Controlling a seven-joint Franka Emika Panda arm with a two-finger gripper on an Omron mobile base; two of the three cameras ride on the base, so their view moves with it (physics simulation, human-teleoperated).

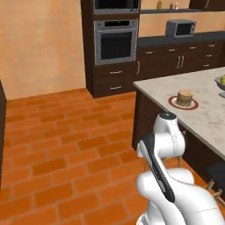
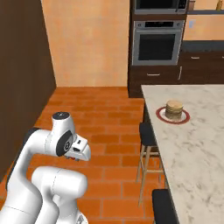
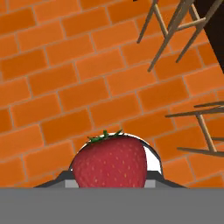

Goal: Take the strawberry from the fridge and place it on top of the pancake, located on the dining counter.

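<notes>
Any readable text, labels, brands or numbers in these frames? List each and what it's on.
None readable.
Wall oven: no legible marking on its control strip.
Microwave: no legible brand, too small to tell.
Small bottles on the shelf: labels too small and blurred.
Strawberry, pancake and dining counter: no print.

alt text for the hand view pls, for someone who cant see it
A red strawberry with green leaves sits close to the camera, held in the gripper, above an orange brick-tiled floor. Thin wooden stool legs cross the upper right.
</notes>
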